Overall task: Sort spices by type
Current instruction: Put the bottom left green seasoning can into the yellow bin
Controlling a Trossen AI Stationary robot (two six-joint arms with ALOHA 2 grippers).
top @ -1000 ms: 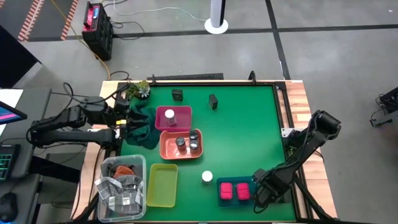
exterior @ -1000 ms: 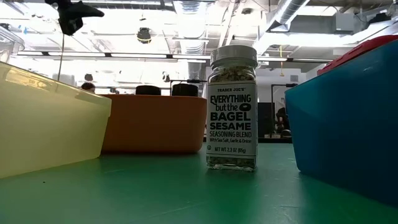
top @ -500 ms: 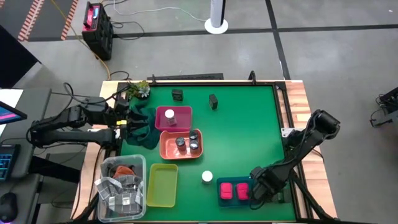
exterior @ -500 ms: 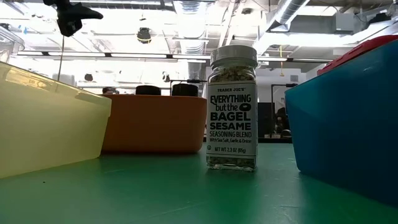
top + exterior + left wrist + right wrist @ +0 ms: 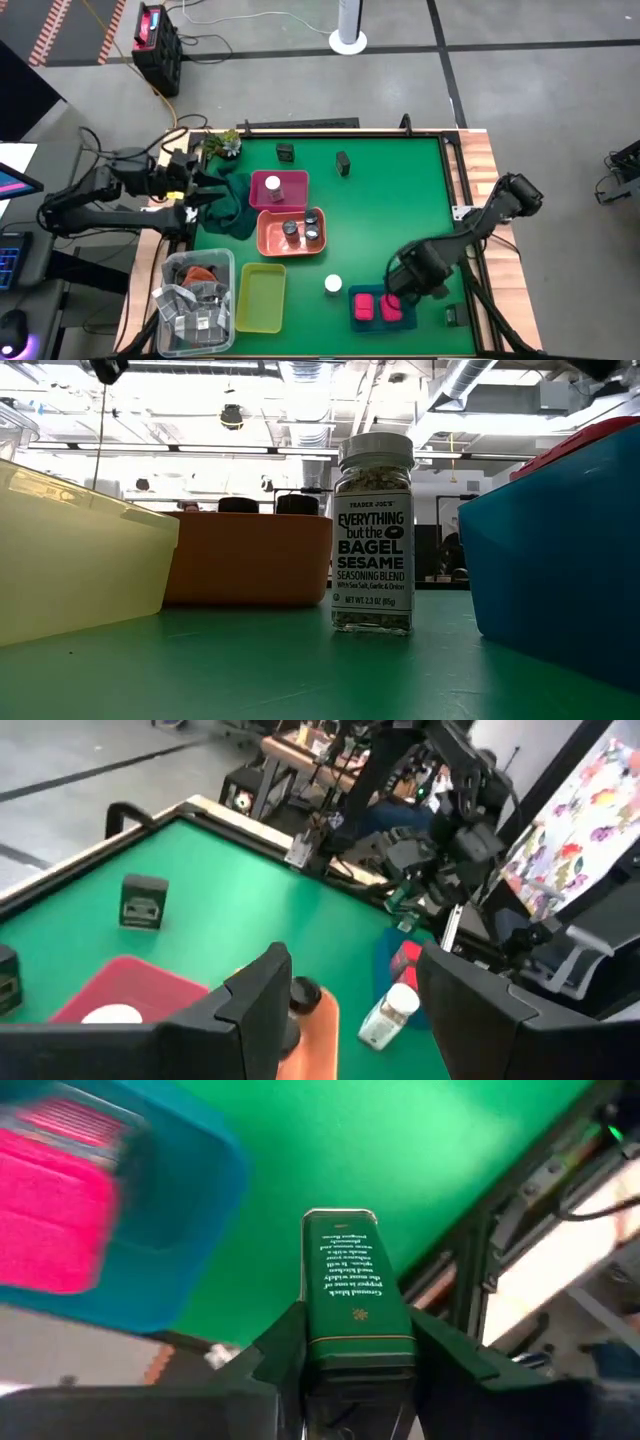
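Green table [image 5: 390,210]: right gripper [image 5: 345,1342] clamps a dark green pepper tin [image 5: 345,1295] beside the blue tray [image 5: 380,292]; left gripper [image 5: 345,990] gapes empty at the table's left edge.

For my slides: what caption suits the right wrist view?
Right gripper holds a dark green pepper tin near the blue tray.

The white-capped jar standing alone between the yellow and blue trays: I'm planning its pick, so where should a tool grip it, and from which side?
Grip the white-capped jar around its square body just below the cap, descending from above. It stands upright, and the yellow tray and blue tray flank it, so close across its free far and near sides.
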